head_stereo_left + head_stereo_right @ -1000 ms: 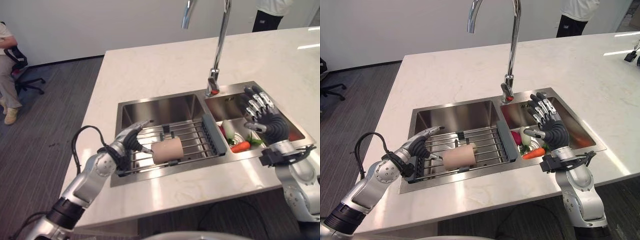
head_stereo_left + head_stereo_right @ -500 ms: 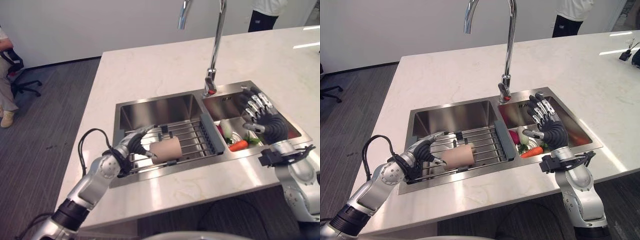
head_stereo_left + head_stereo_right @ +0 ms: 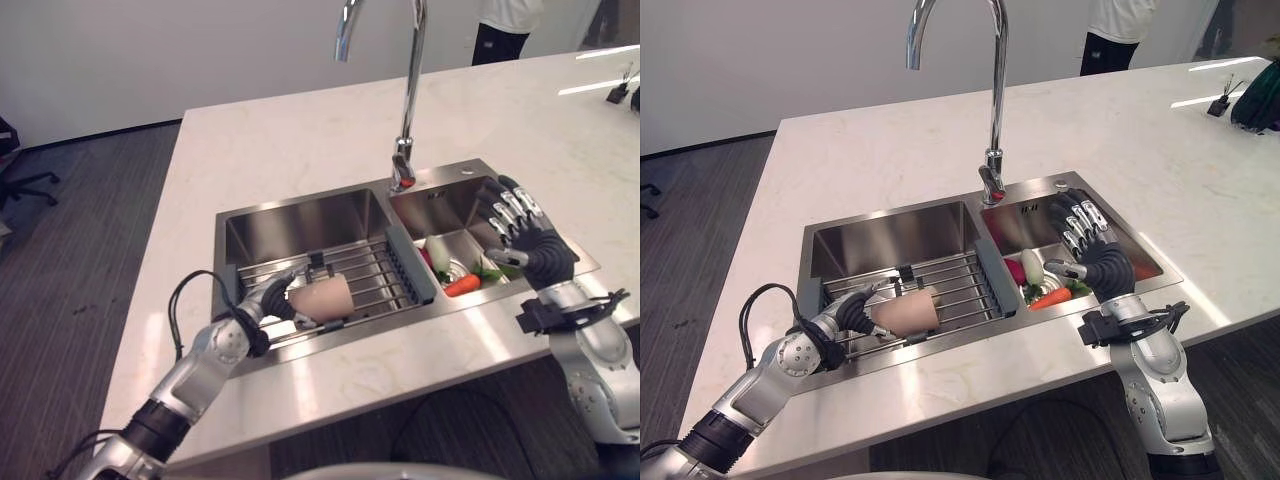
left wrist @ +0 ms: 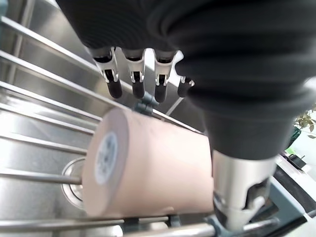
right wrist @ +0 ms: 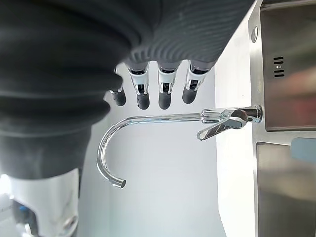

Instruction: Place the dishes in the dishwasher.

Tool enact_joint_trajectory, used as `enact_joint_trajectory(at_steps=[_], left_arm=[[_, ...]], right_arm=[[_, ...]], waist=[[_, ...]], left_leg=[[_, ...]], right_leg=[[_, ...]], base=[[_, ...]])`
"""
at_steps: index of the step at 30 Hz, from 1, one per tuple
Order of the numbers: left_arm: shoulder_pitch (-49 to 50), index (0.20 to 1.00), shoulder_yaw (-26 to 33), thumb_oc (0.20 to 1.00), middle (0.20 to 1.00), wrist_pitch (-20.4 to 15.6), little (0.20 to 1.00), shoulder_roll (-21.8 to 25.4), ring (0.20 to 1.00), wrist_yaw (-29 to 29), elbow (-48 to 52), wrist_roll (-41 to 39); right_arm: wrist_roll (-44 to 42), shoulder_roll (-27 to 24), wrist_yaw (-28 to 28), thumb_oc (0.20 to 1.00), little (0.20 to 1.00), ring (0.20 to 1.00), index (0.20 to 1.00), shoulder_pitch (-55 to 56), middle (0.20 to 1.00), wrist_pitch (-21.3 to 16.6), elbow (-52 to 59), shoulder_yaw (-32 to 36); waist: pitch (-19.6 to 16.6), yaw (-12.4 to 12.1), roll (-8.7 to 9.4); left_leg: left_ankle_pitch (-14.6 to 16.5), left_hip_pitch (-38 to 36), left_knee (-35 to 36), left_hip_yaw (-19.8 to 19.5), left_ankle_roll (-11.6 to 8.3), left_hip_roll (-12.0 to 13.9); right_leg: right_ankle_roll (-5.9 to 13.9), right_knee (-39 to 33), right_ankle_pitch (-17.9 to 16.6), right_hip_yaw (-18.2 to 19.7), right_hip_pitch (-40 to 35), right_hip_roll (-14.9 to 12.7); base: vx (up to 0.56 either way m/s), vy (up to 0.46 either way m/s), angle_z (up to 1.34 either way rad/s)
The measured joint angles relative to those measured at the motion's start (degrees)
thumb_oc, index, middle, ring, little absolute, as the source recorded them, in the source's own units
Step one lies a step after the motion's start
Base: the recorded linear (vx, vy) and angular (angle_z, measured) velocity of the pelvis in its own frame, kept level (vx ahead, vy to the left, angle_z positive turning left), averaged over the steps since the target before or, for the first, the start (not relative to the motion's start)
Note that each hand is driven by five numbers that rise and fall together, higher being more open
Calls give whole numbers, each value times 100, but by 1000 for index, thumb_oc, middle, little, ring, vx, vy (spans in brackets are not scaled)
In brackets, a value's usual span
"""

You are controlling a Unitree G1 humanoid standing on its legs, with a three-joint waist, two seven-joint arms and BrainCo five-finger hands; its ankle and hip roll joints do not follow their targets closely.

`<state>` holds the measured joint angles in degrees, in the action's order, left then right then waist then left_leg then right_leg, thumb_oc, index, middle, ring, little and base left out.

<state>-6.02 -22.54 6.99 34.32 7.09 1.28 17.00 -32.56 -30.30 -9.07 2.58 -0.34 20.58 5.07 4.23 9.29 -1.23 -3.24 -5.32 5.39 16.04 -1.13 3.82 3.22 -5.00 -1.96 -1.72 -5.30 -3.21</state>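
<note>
Left eye: a pinkish cup (image 3: pixel 322 297) lies on its side on the wire rack (image 3: pixel 385 272) over the left basin of the sink (image 3: pixel 300 225); probably set there to drain, so it sits ready to be lifted; the left hand (image 3: pixel 268 299) is at the cup's base end, fingers open and straight beside it.
Right eye: the right hand (image 3: pixel 1092 255) hangs over the right basin, fingers spread and straight, holding nothing; below it lie a carrot (image 3: pixel 1050 297) and other vegetables; the tap (image 3: pixel 992 90) rises behind the divider; no dishwasher can be made out.
Left wrist: the cup's flat bottom faces the camera; fingertips (image 4: pixel 138 90) reach over its upper side and the thumb (image 4: pixel 239 190) stands against its other side; an open hand, not yet closing, though firm contact cannot be told.
Right wrist: fingers (image 5: pixel 165 84) extended and relaxed, touching nothing; the tap beyond.
Judgement: the cup is at the point of being picked up.
</note>
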Motion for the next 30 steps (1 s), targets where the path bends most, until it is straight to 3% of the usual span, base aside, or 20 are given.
enact_joint_trajectory(at_steps=[30], left_arm=[[-58, 1000, -74, 1000, 1000, -20, 1000, -78, 1000, -318, -522, 442]], right_arm=[[56, 37, -128, 1000, 1000, 1000, 1000, 0, 1000, 24, 0, 2]], waist=[[-13, 91, 21]], left_leg=[[6, 7, 18, 86, 10, 4]], right_leg=[[23, 0, -31, 113, 60, 7]], base=[[-1, -1, -1]])
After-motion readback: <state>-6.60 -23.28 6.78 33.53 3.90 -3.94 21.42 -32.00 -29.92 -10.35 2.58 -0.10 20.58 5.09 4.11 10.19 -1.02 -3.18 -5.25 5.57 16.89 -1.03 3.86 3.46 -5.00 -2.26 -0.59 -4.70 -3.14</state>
